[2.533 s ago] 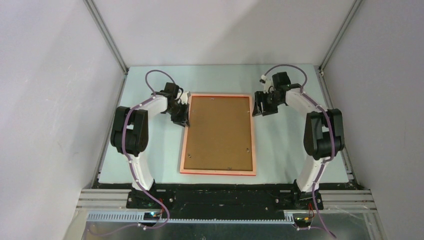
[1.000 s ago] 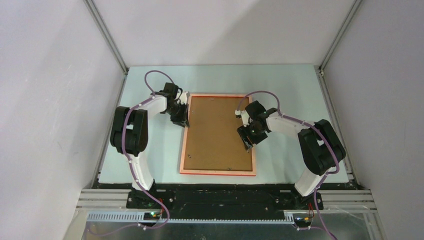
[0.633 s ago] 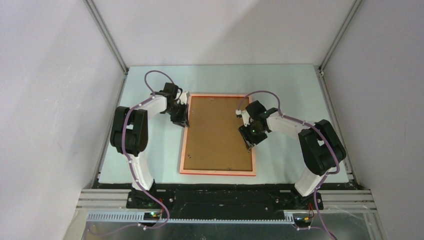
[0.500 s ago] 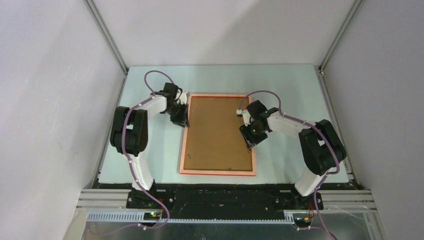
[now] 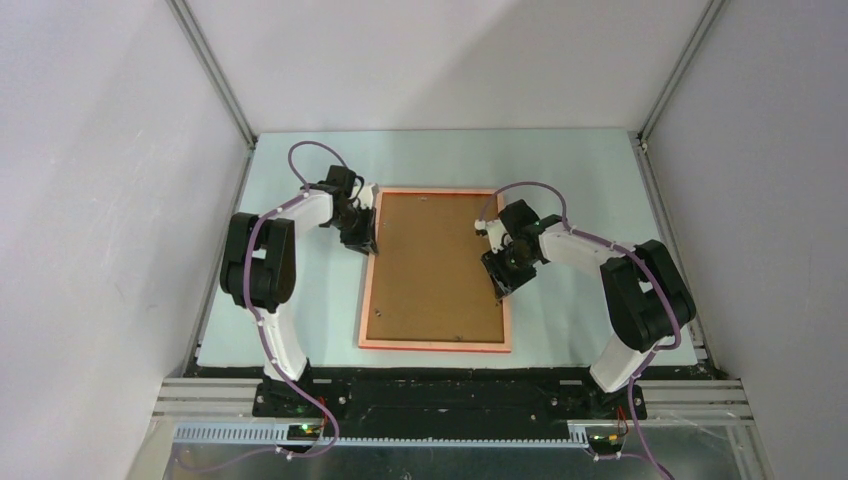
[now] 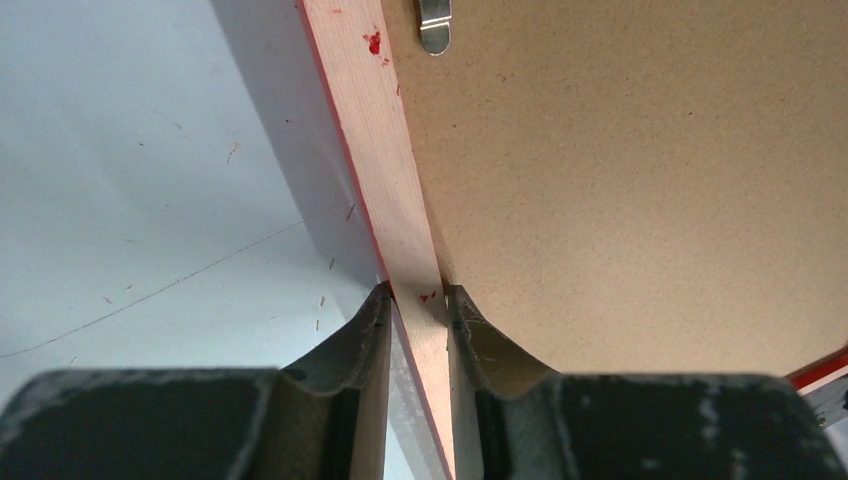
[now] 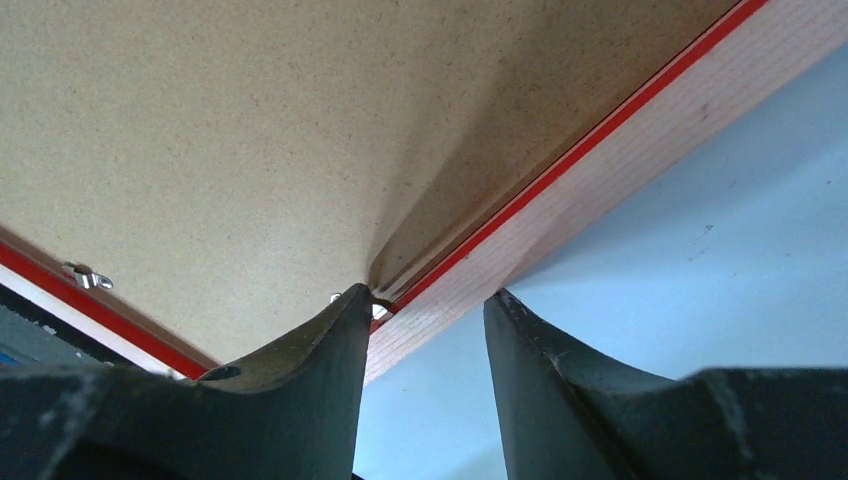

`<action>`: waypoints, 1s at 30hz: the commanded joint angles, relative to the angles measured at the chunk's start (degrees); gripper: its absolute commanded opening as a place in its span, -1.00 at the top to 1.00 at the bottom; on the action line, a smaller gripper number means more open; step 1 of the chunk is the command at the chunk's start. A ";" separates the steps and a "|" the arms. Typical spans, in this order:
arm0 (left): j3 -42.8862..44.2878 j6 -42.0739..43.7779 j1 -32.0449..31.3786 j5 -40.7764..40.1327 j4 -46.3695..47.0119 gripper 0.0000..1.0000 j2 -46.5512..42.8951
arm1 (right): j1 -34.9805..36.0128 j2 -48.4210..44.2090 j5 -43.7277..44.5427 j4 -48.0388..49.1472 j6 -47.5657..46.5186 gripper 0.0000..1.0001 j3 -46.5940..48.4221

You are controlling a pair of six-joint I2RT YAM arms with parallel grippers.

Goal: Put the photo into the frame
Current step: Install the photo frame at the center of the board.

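Pale blue-grey laminate, matt and flecked with fine scratches and crumbs, makes up the tabletop under both sets of jaws. Between the two sets lies the frame, a thin rectangle lying back up. Its flat rails are pale orange-pink with a faint wood grain, and a glossy red line runs along their edges. Filling its opening is a brown backing board of speckled pressed fibre, flat and matt. The photo cannot be made out in any view, and whether it lies beneath the board cannot be told.

White and black, the left arm and right arm bend in from either side, each trailing a purple cable. Their wrists cover short stretches of the side rails from above.

The left jaws pinch the frame's left rail a little beyond its middle. One worn black finger is outside against the rail and the other presses on the board side. The right jaws stand spread astride the right rail. The inner finger has its tip at the seam where board meets rail, and the outer finger hangs over bare tabletop, apart from the rail.

Ahead of the left jaws a small silver clip is cut off by the picture edge, beside red paint flecks. Left of the right jaws sits a tiny metal ring.
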 commanded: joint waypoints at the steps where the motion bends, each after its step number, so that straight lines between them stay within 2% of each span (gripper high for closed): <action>1: -1.19 1.04 0.98 -1.25 -4.30 1.00 0.15 | -0.02 -2.00 -2.08 -1.08 -2.60 -0.02 -0.43; 17: -1.26 1.02 1.16 -1.14 -4.26 1.00 -0.15 | -0.17 -2.37 1.19 -1.09 -5.85 -0.11 -0.80; 30: -1.24 1.20 1.37 -0.81 -4.28 1.00 -1.20 | -8.61 -5.06 -5.52 1.61 0.71 -0.34 3.69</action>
